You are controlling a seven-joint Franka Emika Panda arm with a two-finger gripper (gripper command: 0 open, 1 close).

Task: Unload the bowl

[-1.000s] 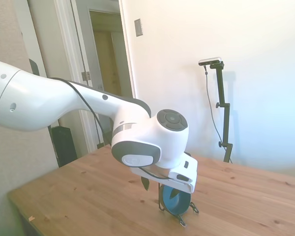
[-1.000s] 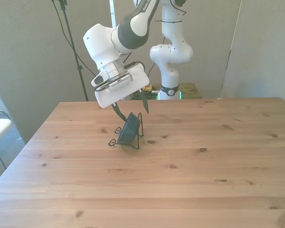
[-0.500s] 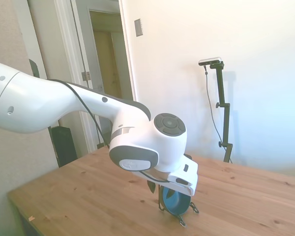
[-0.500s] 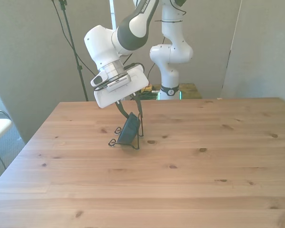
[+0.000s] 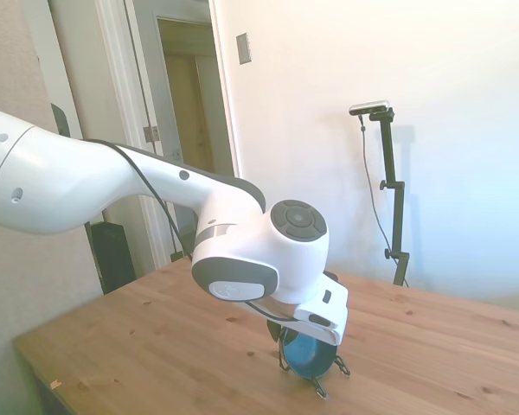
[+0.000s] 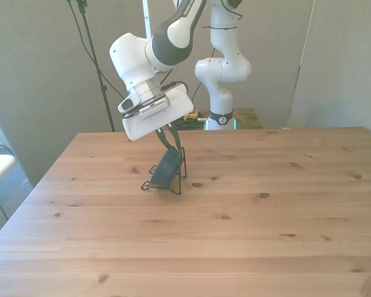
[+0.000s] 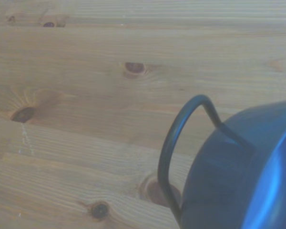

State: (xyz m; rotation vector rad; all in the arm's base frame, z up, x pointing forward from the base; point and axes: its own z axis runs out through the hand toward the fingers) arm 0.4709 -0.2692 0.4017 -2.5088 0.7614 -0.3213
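From the side, the white arm (image 5: 112, 186) reaches in over the wooden desk (image 5: 156, 346) and bends down to the bowl (image 5: 307, 353), which stands on edge in a thin black wire stand (image 5: 329, 370). The gripper (image 5: 281, 333) is mostly hidden under the wrist here, so only the two dark finger tips show at the bowl's rim.

In the front view, the gripper (image 6: 171, 143) sits right at the top of the bowl (image 6: 167, 170). Its two dark fingers (image 6: 167, 137) are drawn close together, pinching the upper rim. The bowl leans in the wire stand (image 6: 180, 179), toward the front view's left half of the desk (image 6: 235, 235), near the far edge. The stand's loops are the only thing crowding the bowl.

Close up, the wrist view shows the dark blue bowl (image 7: 243, 176) with a wire loop (image 7: 174, 143) curving against its side, over knotted planks (image 7: 86, 95).
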